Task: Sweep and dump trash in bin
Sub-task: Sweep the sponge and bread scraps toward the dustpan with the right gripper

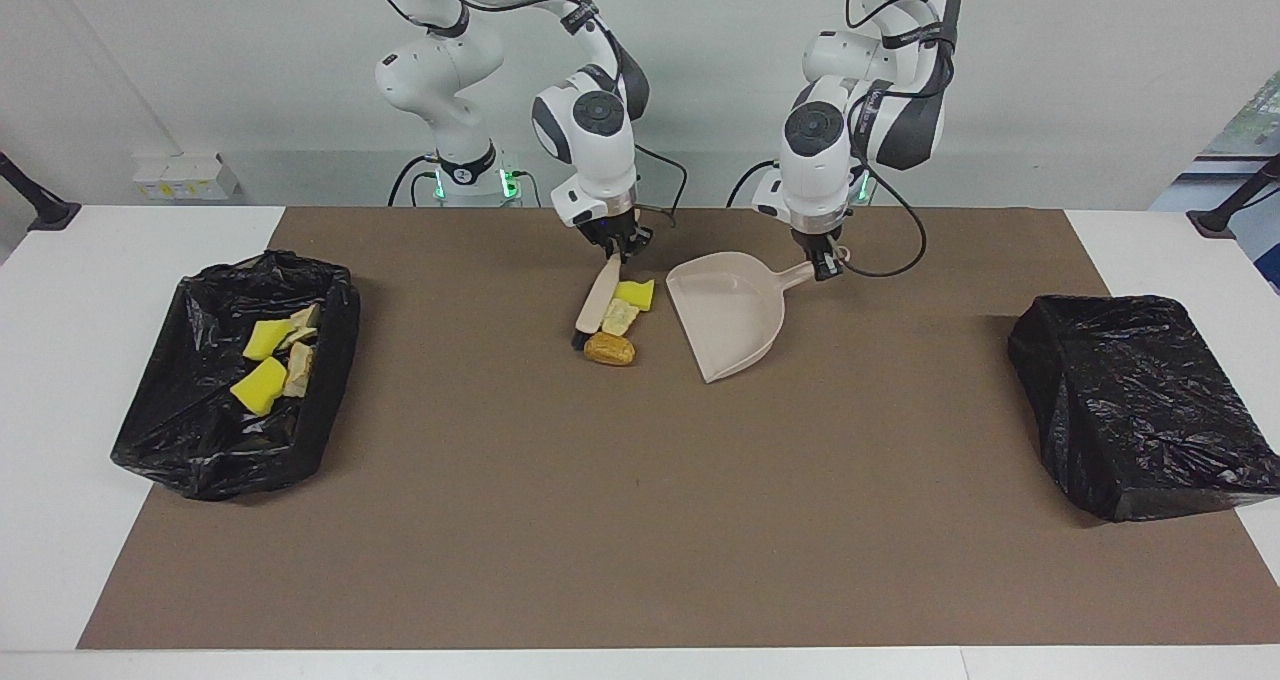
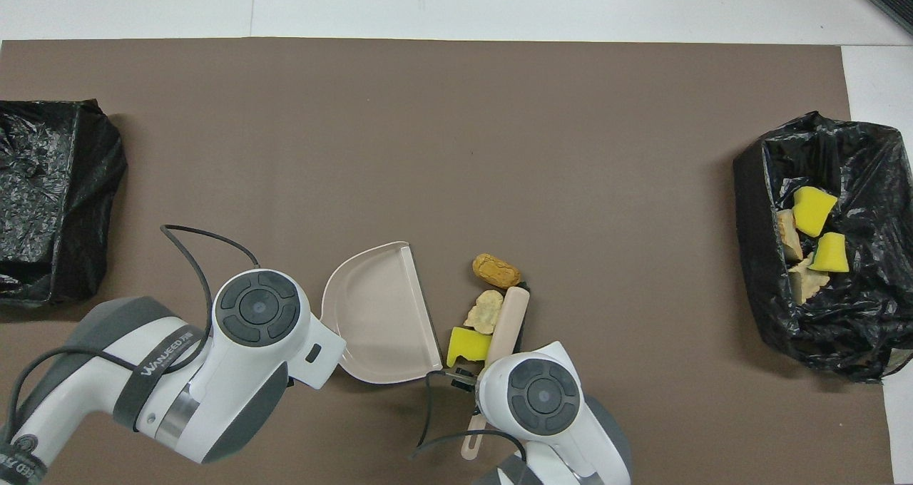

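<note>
Black-lined open bin sits at the right arm's end of the table and holds four scraps: two bright yellow sponge chunks, two pale tan crusty lumps. Mid-table, three more scraps lie on the brown mat: a yellow sponge chunk nearest the robots, a tan crumbly lump next, a darker golden-brown bread-like lump farthest out. All three lie in a line between brush and dustpan. Beige brush leans tilted, bristle end on the mat, the tan lump touching it. Right gripper is clamped tight on the brush handle. Beige dustpan rests just beside the scraps, open lip toward them, the yellow chunk almost at its lip. Left gripper is closed on the dustpan handle. Second black-bagged box sits at the left arm's end, its top covered by the bag.
</note>
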You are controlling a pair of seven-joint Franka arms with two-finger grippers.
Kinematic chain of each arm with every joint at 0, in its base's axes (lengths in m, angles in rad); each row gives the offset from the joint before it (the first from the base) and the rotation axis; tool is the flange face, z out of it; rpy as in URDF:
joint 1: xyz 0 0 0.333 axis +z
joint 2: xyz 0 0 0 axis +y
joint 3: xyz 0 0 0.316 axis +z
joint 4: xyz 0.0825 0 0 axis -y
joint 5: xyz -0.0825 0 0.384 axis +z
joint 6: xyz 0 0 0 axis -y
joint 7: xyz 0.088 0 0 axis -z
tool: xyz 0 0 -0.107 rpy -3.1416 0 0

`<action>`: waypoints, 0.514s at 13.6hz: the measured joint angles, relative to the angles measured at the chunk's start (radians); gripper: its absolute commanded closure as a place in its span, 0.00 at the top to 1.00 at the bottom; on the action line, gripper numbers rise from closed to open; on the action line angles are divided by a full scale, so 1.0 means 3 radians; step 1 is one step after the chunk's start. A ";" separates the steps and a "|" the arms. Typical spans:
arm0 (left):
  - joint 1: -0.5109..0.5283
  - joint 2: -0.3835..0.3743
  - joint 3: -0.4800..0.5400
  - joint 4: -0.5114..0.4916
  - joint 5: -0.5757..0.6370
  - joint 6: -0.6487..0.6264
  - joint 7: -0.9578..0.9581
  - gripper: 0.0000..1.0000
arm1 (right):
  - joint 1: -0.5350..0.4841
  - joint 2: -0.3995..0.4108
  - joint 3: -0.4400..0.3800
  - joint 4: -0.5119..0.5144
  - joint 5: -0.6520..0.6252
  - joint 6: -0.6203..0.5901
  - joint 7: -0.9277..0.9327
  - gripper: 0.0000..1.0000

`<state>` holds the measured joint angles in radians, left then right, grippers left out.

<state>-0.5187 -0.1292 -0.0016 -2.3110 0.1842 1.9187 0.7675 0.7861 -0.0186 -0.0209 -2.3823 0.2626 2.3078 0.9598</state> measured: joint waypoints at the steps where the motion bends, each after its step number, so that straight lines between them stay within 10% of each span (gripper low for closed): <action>1: 0.0000 0.0000 0.0000 0.0000 0.0000 0.0001 0.0000 0.00 | 0.0055 0.0057 0.0003 0.0101 0.0115 0.0000 -0.0052 0.00; 7: -0.0001 0.0000 0.0000 -0.0001 0.0000 0.0002 0.0000 0.00 | 0.0207 0.0194 0.0044 0.0421 0.0861 0.0000 -0.1139 0.00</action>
<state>-0.5189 -0.1293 -0.0015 -2.3114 0.1842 1.9192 0.7676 0.8483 0.0398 -0.0076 -2.2561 0.5209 2.3078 0.6181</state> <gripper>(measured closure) 0.670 0.744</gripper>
